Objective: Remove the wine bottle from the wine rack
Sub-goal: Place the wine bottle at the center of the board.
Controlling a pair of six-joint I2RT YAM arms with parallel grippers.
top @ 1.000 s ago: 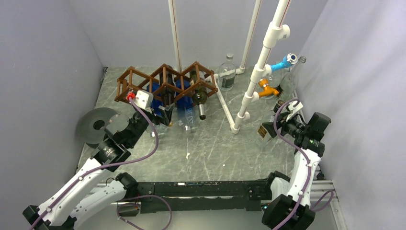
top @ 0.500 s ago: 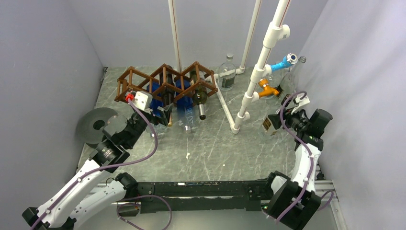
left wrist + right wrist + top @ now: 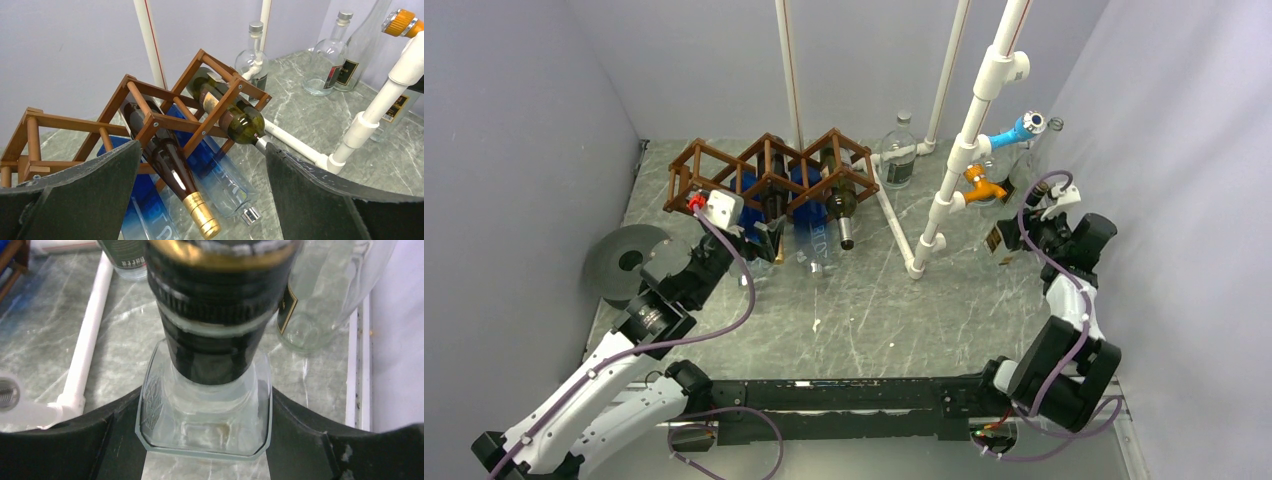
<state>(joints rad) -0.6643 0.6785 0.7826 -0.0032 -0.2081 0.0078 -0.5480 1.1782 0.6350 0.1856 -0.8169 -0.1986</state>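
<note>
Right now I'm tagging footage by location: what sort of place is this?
Likely a robot test booth: plain grey walls box in a marble-look table holding a wine rack and white pipework.

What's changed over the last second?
The right hand, closed on the square clear bottle, carried it toward the back right, nearer the bottles by the wall, its arm folding back. The left hand stayed open before the wine rack; rack bottles unmoved.

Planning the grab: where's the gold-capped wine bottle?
Centre of the left wrist view: the gold-capped wine bottle lies in the wine rack, left of the green bottle.
</note>
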